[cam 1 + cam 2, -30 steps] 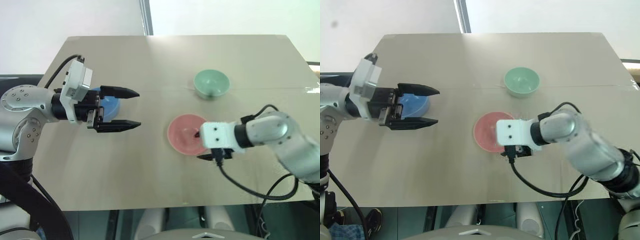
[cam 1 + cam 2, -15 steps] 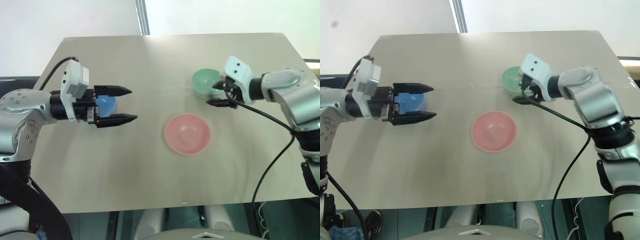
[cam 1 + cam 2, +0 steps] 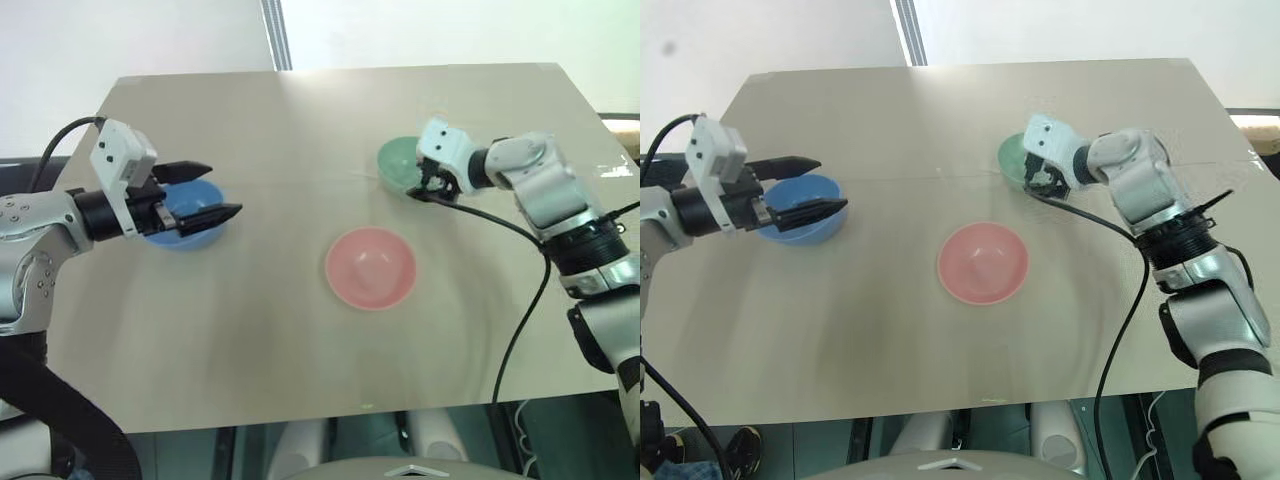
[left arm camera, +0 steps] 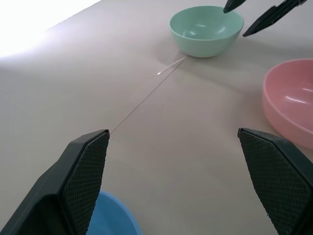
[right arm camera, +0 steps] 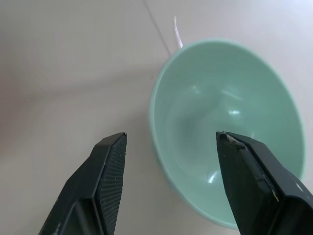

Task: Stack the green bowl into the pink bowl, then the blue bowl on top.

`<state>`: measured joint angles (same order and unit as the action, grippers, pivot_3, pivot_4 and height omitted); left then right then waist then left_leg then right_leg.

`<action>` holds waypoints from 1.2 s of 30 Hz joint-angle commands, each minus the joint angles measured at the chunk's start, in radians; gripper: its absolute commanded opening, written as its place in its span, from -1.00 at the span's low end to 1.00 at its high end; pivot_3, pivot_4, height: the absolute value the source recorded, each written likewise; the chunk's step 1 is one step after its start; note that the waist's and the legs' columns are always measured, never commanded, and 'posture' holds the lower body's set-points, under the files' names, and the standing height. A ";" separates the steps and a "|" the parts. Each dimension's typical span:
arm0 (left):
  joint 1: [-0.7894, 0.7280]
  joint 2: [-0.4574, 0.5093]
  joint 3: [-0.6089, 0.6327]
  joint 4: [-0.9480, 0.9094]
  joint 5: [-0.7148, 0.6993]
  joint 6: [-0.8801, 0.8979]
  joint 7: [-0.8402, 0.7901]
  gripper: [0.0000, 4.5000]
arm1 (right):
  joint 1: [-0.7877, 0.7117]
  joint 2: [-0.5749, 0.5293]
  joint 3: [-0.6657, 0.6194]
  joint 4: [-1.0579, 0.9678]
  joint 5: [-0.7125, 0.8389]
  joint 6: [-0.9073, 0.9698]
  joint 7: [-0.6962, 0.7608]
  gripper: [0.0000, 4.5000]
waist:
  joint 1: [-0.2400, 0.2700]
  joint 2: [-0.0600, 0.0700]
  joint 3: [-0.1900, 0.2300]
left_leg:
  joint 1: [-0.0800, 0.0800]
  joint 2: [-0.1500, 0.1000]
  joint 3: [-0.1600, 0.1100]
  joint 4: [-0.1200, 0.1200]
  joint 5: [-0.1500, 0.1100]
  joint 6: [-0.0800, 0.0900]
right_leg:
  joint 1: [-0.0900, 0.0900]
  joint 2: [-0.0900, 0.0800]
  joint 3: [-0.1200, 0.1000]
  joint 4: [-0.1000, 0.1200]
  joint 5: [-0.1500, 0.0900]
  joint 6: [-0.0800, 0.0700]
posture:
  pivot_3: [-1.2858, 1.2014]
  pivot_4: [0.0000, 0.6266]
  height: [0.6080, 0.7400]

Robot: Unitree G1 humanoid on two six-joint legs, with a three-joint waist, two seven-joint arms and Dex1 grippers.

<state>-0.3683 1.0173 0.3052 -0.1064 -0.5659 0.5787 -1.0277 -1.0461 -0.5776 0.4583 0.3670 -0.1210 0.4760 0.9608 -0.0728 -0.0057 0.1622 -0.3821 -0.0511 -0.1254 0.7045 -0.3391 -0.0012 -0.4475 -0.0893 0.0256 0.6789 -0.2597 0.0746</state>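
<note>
- The green bowl [image 3: 401, 163] sits upright at about 1 o'clock on the table [image 3: 300, 360], empty, with the right gripper [image 5: 168, 142] poised over its near rim; the fingers stand apart, one outside the wall and one above the hollow.
- To do this pick well, I judge you should lower until the rim sits well between the pads, then close on the wall only; a smooth, light bowl is likely to skate or tip if you pinch high on the lip.
- The pink bowl [image 3: 370, 267] waits at the table's centre, well apart from the green one, so lift clear before carrying toward 6 o'clock.
- The blue bowl [image 3: 185, 215] lies at 9 o'clock, under the left gripper [image 3: 215, 192], whose fingers are spread wide and hold nothing.
- In the head views the right gripper covers the green bowl's right side, so you cannot tell there whether a finger touches the rim.
- The left gripper hides part of the blue bowl.
</note>
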 commanded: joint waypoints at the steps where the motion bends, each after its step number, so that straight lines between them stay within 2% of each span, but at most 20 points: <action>1: -0.016 0.012 0.027 -0.004 0.003 -0.019 -0.002 0.99 | -0.039 0.027 0.040 0.079 -0.075 -0.107 0.002 0.42 | -0.001 0.000 0.000 | 0.000 0.000 0.000 0.000 0.000 0.000 | 0.000 0.000 0.000 0.000 0.000 0.000 | 0.03 -0.52 1.00; 6: -0.047 0.005 0.003 0.024 0.016 -0.039 -0.016 0.99 | -0.064 0.089 0.095 0.252 -0.168 -0.244 -0.029 0.42 | -0.012 0.000 0.000 | 0.000 0.000 0.000 0.000 0.000 0.000 | 0.000 0.000 0.000 0.000 0.000 0.000 | 0.03 -0.52 1.00; 13: -0.056 -0.002 0.004 0.007 -0.007 -0.030 -0.036 0.99 | -0.089 0.107 0.083 0.339 -0.217 -0.338 -0.009 -0.94 | -0.028 0.000 0.000 | 0.001 0.000 0.000 0.000 0.000 0.000 | 0.000 0.000 0.000 0.001 0.000 0.000 | 0.03 -0.52 1.00; 17: -0.053 -0.003 0.002 0.004 -0.006 -0.034 -0.046 0.99 | -0.077 0.073 0.073 0.236 -0.233 -0.362 0.036 -0.94 | -0.027 0.000 0.000 | 0.001 0.000 0.000 0.000 0.000 -0.001 | 0.000 0.000 0.000 0.001 0.000 0.000 | 0.03 -0.52 1.00; 26: -0.067 -0.022 -0.019 0.032 -0.008 -0.083 -0.120 0.99 | 0.105 -0.151 0.000 -0.558 -0.123 -0.169 0.355 -0.94 | -0.020 0.000 0.000 | -0.002 0.000 -0.003 0.000 0.000 -0.001 | -0.001 0.000 -0.002 0.000 0.000 0.000 | 0.03 -0.52 1.00; 30: -0.104 -0.037 -0.058 0.081 0.015 -0.110 -0.145 0.99 | 0.129 -0.154 0.007 -0.767 -0.088 -0.076 0.402 -0.94 | -0.019 0.000 0.000 | -0.001 0.000 -0.003 0.001 0.000 -0.001 | 0.000 0.000 -0.002 0.001 0.000 0.000 | 0.03 -0.52 1.00; 36: -0.161 -0.045 -0.105 0.140 0.038 -0.134 -0.185 0.99 | 0.189 -0.168 0.043 -0.951 -0.051 0.029 0.442 -0.94 | -0.010 0.000 0.000 | 0.000 0.000 -0.003 0.004 0.001 -0.001 | 0.000 0.000 -0.002 0.005 0.000 0.000 | 0.03 -0.52 1.00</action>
<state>-0.5048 0.9647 0.1900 0.0279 -0.5328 0.4690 -1.2008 -0.8687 -0.7318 0.4987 -0.5288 -0.1855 0.4876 1.3904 -0.0826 -0.0060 0.1617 -0.3827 -0.0516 -0.1289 0.7089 -0.3386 -0.0021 -0.4470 -0.0890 0.0239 0.6835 -0.2596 0.0745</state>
